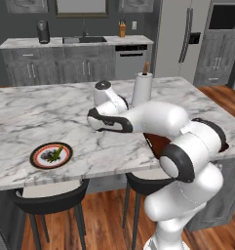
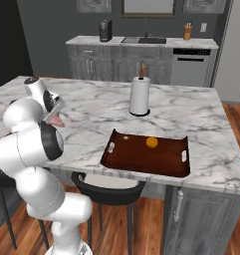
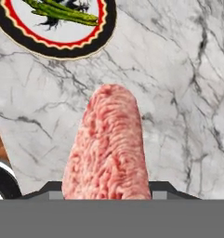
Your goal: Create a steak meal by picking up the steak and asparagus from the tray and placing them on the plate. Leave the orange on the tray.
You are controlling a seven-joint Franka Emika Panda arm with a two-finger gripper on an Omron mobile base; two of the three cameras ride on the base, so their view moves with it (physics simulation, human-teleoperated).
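The pincer (image 3: pixel 105 193) was clamped on the steak (image 3: pixel 108 148), which stuck out ahead of it in the hand view, held above bare marble tabletop (image 3: pixel 178 69) and short of the plate (image 3: pixel 62 46). In the right base view a pink edge of the steak (image 2: pixel 56 118) showed just under the hand, over the left part of the tabletop (image 2: pixel 91 124). The asparagus (image 1: pixel 54 155) lay on the plate (image 1: pixel 51 155), across its white centre; the hand view showed the stalks (image 3: pixel 67 11) green and lying side by side. The plate sat near the tabletop's front edge, left of the arm in the left base view, well apart from the tray (image 2: pixel 144 154). The tray sat at the front edge further right, with the orange (image 2: pixel 152 142) on it near the back rim. A paper towel roll (image 2: pixel 139 94) stood upright behind the tray. In the left base view the arm hid most of the tray (image 1: pixel 155 141).
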